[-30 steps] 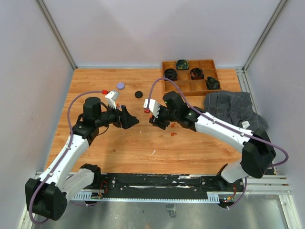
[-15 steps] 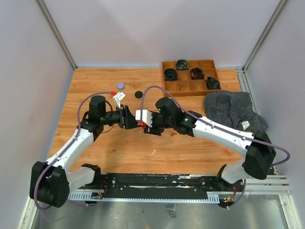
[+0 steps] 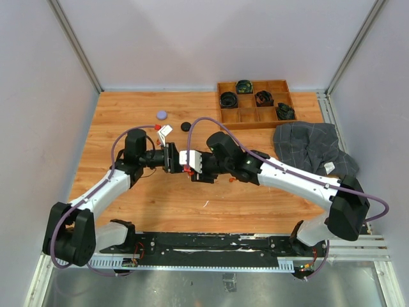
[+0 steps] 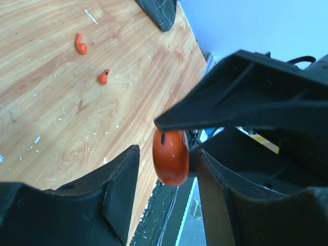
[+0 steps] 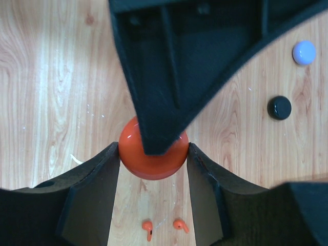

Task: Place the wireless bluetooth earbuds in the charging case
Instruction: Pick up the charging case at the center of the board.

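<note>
While both arms meet over the middle of the wooden table, the right gripper pinches a round orange-red charging case by its rim, one finger pressed against each side. It holds the case clear of the wood, probably so that the other arm can work on it.

The left gripper reaches the case from the opposite side with its jaws spread. Its own camera shows the case edge-on between the two fingers. A strip of table is visible between the case and one finger, so this gripper has no grip on it. In the right wrist view, a left finger crosses in front of the upper half of the case and hides it. Whether the lid is open cannot be told.

Two orange-red earbuds lie loose on the table near the held case, close together but not touching. Neither is in the case, so the task looks to be at an early stage. The case likely has to be opened between the two grippers first.

Farther off, a lilac round case and a black round case lie apart on the wood. A wooden tray and a grey cloth sit at the far right, out of the way.
</note>
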Available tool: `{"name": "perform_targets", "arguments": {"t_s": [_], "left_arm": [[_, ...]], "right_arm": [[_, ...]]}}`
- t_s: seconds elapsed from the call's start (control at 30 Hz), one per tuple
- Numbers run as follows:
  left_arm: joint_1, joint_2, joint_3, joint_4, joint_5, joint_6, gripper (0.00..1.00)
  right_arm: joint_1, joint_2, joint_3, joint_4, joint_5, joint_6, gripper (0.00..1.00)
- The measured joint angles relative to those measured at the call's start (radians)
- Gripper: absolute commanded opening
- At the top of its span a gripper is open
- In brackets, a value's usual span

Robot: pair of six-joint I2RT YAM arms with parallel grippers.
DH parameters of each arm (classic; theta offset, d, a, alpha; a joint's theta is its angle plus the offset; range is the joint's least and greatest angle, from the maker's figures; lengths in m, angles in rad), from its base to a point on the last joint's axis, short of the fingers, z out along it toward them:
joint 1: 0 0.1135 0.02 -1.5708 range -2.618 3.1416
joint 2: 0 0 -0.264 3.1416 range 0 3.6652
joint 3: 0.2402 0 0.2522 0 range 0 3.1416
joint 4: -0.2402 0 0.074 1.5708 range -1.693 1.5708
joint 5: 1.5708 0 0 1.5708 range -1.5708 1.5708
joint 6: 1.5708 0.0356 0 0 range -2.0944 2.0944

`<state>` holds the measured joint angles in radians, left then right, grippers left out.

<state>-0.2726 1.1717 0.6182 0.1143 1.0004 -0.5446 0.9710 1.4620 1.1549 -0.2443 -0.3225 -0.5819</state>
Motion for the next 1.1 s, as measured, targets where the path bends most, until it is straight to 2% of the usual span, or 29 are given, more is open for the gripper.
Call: {"name": "perform_targets", "arguments": {"t_s": [0.13, 0.3, 0.43, 0.53, 0.63, 0.77, 0.93, 1.1], "left_arm": [[0.0, 0.028, -0.007, 0.04, 0.008, -0.026, 0.48], [-0.005, 0.043, -0.014, 0.079, 0.023, -0.06, 0.37], [-0.006, 0.043, -0.014, 0.101, 0.035, -0.078, 0.22], [-0.006, 0.043, -0.015, 0.104, 0.032, -0.09, 0.13], [-0.007, 0.037, -0.018, 0.103, 0.029, -0.088, 0.11], [-0.007, 0.017, -0.023, 0.098, 0.004, -0.085, 0.03], [-0.007, -0.053, -0.042, 0.106, -0.073, -0.105, 0.0], [-0.007, -0.179, -0.074, 0.138, -0.215, -0.148, 0.0]], "right_arm": [[0.018, 0.0, 0.0, 0.014, -0.014, -0.002, 0.38], [0.018, 0.0, 0.0, 0.022, -0.015, -0.003, 0.4], [0.018, 0.0, -0.002, 0.029, -0.013, -0.004, 0.55], [0.018, 0.0, -0.006, 0.038, -0.007, -0.012, 0.67], [0.018, -0.008, -0.018, 0.066, 0.002, -0.019, 0.75], [0.018, -0.05, -0.051, 0.095, 0.018, -0.017, 0.81], [0.013, -0.124, -0.101, 0.152, 0.024, 0.03, 0.84], [-0.033, -0.193, -0.159, 0.221, -0.021, 0.136, 0.85]]}}
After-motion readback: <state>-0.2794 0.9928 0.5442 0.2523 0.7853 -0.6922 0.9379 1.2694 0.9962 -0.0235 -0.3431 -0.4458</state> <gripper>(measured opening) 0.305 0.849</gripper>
